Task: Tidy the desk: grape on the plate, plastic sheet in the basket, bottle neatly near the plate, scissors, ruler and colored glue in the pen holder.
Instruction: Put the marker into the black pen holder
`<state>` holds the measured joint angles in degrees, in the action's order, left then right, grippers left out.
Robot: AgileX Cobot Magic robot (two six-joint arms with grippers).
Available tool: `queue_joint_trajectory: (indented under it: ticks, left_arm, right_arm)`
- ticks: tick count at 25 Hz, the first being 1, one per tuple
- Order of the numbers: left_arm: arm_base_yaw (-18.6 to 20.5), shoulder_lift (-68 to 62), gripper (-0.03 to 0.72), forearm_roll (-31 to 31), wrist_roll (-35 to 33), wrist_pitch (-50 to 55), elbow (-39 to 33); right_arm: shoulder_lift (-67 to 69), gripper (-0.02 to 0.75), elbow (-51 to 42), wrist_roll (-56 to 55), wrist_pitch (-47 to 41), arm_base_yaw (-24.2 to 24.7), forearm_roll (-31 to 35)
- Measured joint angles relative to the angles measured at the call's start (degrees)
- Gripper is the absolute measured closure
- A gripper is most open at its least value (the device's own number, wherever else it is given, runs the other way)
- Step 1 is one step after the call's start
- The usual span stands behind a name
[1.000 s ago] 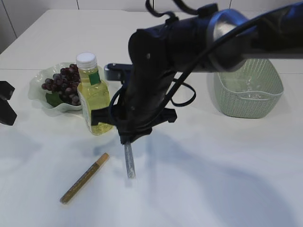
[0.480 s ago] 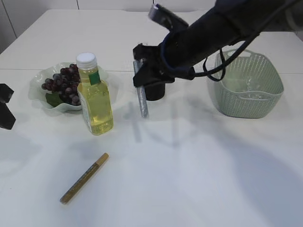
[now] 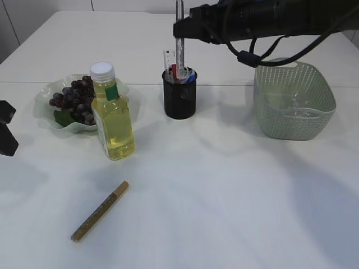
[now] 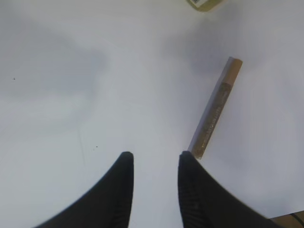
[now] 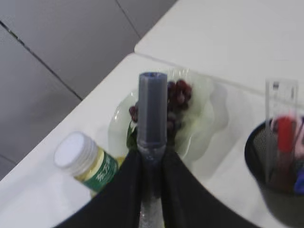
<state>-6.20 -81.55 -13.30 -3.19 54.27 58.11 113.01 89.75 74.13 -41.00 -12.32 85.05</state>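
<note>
Glue stick [image 3: 179, 33], silver, hangs upright over the pen holder [image 3: 180, 101], pinched by the right gripper [image 3: 180, 25]; left gripper [image 4: 154, 164] empty, jaws apart.

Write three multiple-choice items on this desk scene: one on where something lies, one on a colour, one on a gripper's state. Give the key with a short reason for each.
1. Where is the gold glue pen?
A. Lying on the table in front of the bottle
B. Standing in the pen holder
C. Inside the basket

2. What colour is the cap of the bottle?
A. Red
B. White
C. Black

3. What is the right gripper doing?
A. Hanging open and empty
B. Clamped on the bottle's neck
C. Shut on a grey glue pen

Key: 1 A, it lies flat on the white table, apart from the pen holder and basket. 2 B, the cap shows white in both the exterior and right wrist views. 3 C, the grey glue pen sits between the black fingers, above the pen holder.
</note>
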Motion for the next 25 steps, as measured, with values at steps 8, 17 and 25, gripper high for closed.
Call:
queue_joint_trajectory:
  ticks: [8,17,25]
  left_arm:
    - [0.0,0.0,0.452,-0.09,0.0,0.47,0.0]
    - [0.0,0.0,0.452,-0.09,0.0,2.44,0.0]
    - [0.0,0.0,0.452,-0.09,0.0,1.83,0.0]
  right_arm:
    - [9.66,0.63,10.27,20.05,1.52,0.13,12.7]
    - [21.6,0.63,20.97,39.78,3.78,0.13,16.6]
    - [24.77,0.604,22.61,40.53,6.12,0.13,16.88]
